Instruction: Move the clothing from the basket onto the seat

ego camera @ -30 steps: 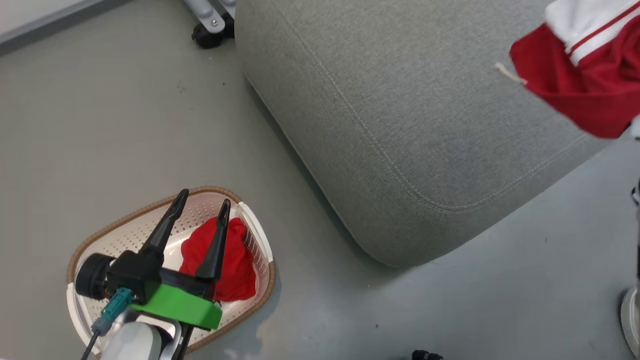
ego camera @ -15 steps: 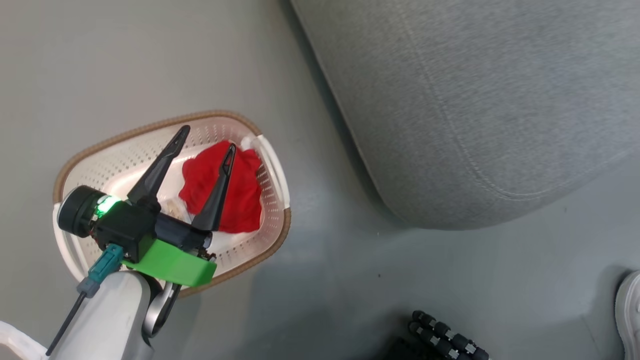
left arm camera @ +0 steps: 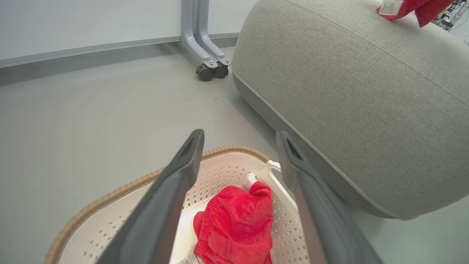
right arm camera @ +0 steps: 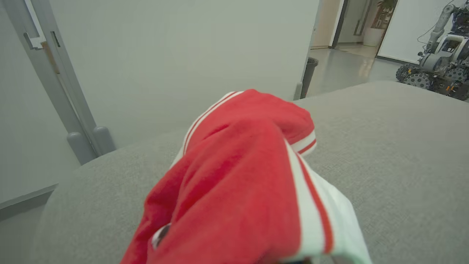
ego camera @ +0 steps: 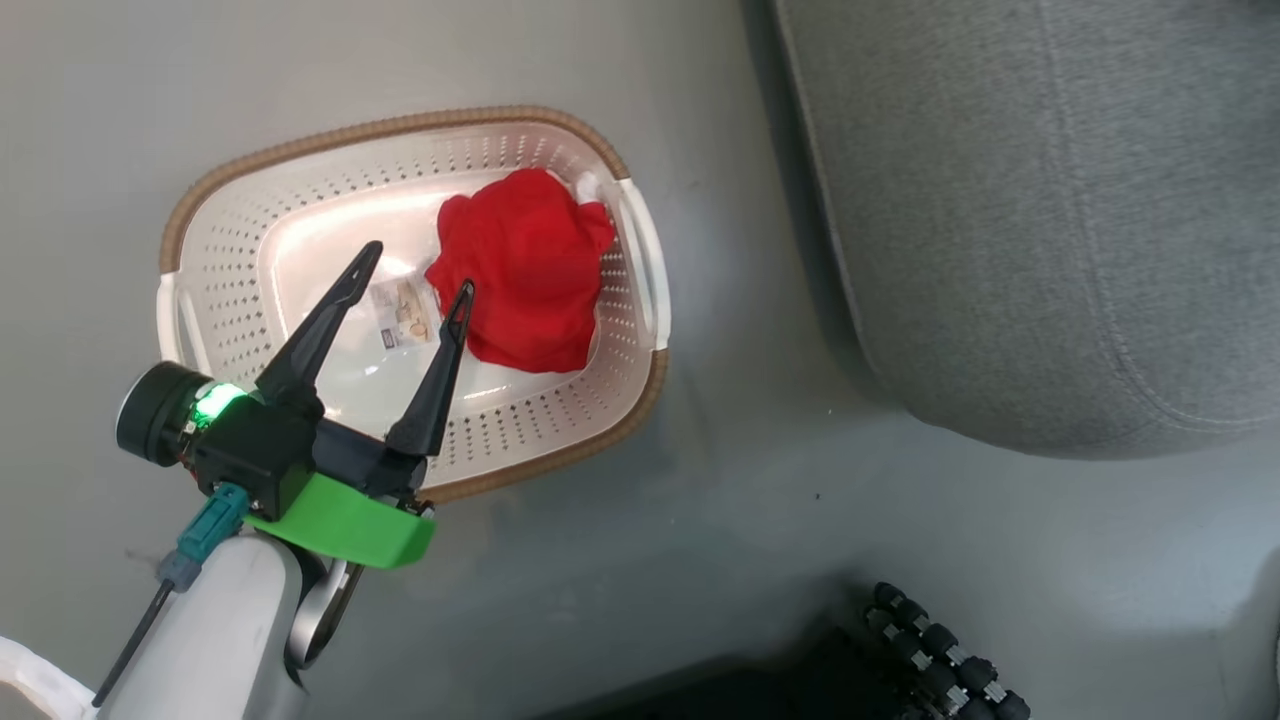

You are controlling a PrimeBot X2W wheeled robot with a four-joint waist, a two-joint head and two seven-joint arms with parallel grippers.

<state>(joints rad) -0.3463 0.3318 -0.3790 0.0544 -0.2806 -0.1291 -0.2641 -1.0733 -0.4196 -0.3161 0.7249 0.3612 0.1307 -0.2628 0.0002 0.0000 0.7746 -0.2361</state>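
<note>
One crumpled red garment [ego camera: 525,270] lies at the right end of the cream basket [ego camera: 390,125], beside its label sticker [ego camera: 403,312]. My left gripper [ego camera: 420,267] hangs open above the basket's middle, its right fingertip just left of the garment, with nothing between the fingers. In the left wrist view the gripper [left arm camera: 240,134] frames the garment [left arm camera: 236,227] and the basket rim [left arm camera: 121,192]. A second red garment with white stripes [right arm camera: 242,183] hangs over the grey seat [right arm camera: 403,146]. It covers my right gripper's fingers, which are shut on it. The seat [ego camera: 1050,220] stands right of the basket.
The basket stands on grey floor close to the seat's corner [left arm camera: 359,110]. Castered grey frame legs [left arm camera: 209,69] stand by the wall behind it. Black ribbed parts [ego camera: 940,650] lie at the lower right. Another robot [right arm camera: 439,66] and a dark bin [right arm camera: 309,73] stand beyond the seat.
The head camera has swung, so the basket now sits higher and more central and the held garment has left that view. My left gripper stays open above the basket.
</note>
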